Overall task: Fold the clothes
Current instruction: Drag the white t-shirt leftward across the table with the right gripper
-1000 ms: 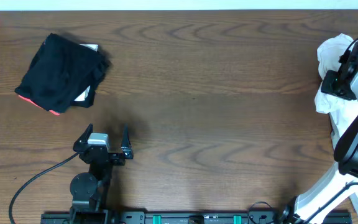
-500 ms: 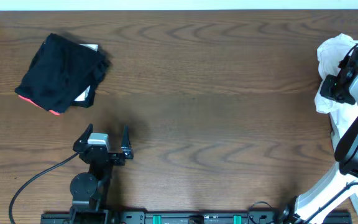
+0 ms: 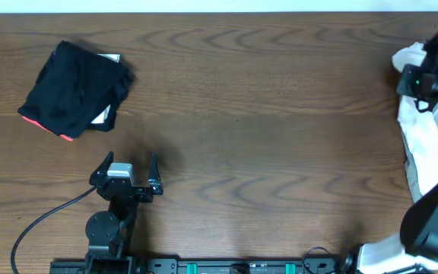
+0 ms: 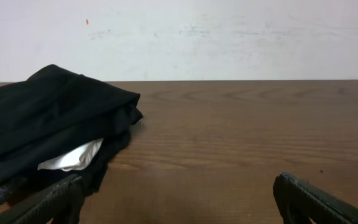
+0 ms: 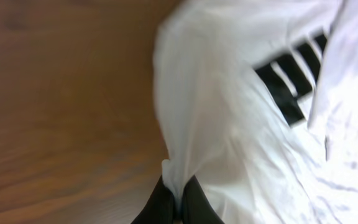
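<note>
The white T-shirt hangs bunched at the table's right edge in the overhead view. In the right wrist view the shirt fills the right half, with part of its black lettering showing. My right gripper is shut on a pinch of the white fabric and holds it up off the table. My left gripper is open and empty, high over the wood near the front left, apart from the shirt.
A black folded garment with a red-orange edge lies at the back left; it also shows in the left wrist view just left of the open fingers. A black cable runs from the left arm's base. Bare wood table.
My right gripper has moved toward the back right edge and lifted the white shirt, which now hangs stretched below it. The left arm has not moved.
</note>
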{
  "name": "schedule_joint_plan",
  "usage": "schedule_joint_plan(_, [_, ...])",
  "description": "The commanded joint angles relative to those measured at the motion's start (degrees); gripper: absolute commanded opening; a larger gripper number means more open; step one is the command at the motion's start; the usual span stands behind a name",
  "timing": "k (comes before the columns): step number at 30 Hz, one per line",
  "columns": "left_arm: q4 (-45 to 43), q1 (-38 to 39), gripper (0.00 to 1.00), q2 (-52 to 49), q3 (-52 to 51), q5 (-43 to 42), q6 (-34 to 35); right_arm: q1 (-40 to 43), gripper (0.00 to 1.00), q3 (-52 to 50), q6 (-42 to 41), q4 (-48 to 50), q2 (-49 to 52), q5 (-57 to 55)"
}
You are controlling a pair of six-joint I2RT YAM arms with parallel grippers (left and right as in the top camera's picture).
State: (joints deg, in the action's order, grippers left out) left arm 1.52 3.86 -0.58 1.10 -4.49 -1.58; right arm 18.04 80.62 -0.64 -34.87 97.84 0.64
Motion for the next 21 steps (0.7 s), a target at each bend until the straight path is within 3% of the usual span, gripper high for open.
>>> schedule_joint_plan(1, [2.0, 0.1, 0.98, 0.4, -0.9, -0.8, -0.8, -5.6, 0.01, 1.1, -0.2, -1.0, -3.8, 2.1])
schedule_joint_plan(9, [2.0, 0.1, 0.98, 0.4, -0.9, -0.8, -0.8, -25.0, 0.01, 1.1, -6.1, -0.4, -2.6, 12.3])
schedule_joint_plan(21, [2.0, 0.1, 0.98, 0.4, -0.9, -0.8, -0.8, -57.6, 0.01, 1.1, -11.2, 19.0, 18.6, 16.3])
